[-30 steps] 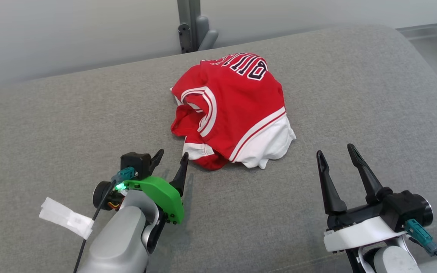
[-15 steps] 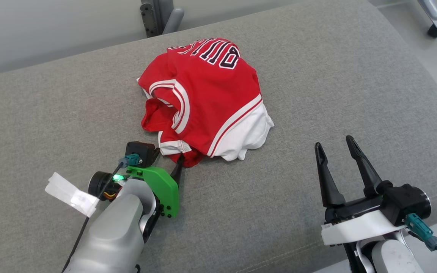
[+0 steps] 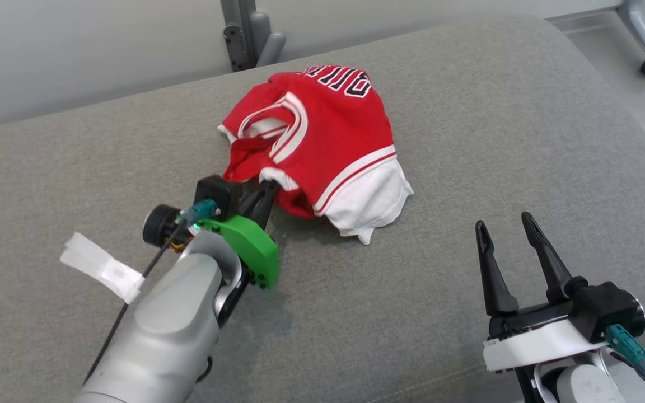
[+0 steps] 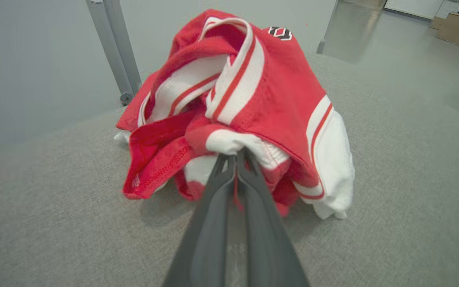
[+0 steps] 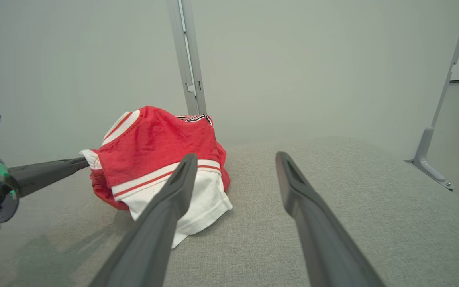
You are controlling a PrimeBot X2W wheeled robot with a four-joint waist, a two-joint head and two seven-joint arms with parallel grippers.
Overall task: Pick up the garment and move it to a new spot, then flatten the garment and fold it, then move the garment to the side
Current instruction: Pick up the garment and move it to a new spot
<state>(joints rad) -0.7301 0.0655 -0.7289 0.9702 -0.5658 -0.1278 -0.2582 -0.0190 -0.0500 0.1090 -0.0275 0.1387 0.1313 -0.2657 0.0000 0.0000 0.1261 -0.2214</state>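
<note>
Newly — left jaws tight on garment (image 3: 336, 126)

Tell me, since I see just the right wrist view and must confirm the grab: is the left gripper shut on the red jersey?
Observer: Yes. In the left wrist view the left gripper has both fingers pressed together on a white-trimmed fold at the near edge of the red jersey.
Operator: One finger in my view overlaps the cloth. Is the right gripper touching it?
Observer: No. In the head view the right gripper stands open, apart from the jersey, with bare grey cushion between them.
Operator: Is the jersey lifted?
Observer: Only the pinched edge looks raised, with shadow under it; the rest lies crumpled on the cushion.
</note>
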